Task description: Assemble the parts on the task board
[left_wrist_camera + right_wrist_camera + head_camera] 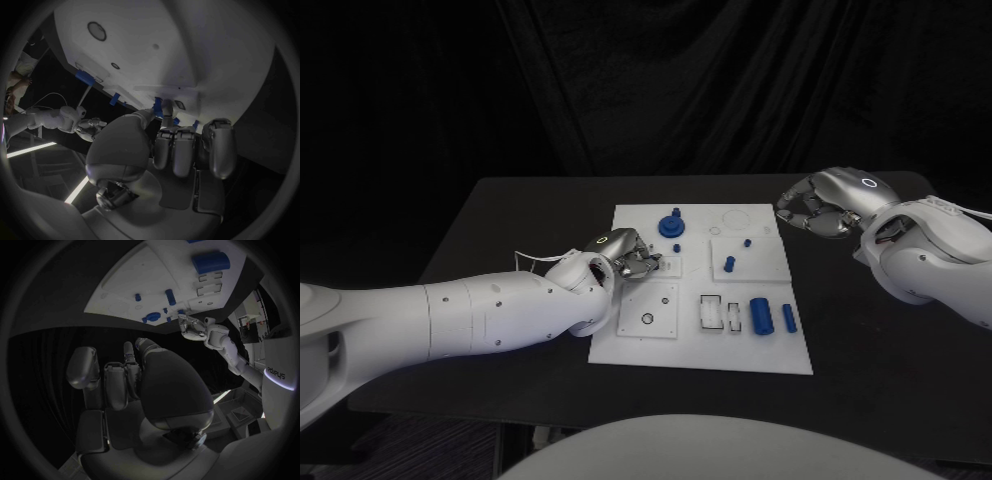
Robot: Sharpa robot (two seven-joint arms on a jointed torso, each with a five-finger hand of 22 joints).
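Left hand point(629, 254) at the task board point(629, 345)'s left edge pinches a small blue part point(158, 106), apparently to seat it there. Right hand point(816, 212), fingers curled on nothing, waits off the board's far right corner.

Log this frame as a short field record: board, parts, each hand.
board: white task board in the middle of the black table
parts: large blue cylinder and slimmer blue pin lying on the board's near right; blue knobbed part at the far side
left hand: over the board's left edge, fingertips at a small blue part; grip unclear
right hand: off the board's far right corner, fingers curled, holding nothing
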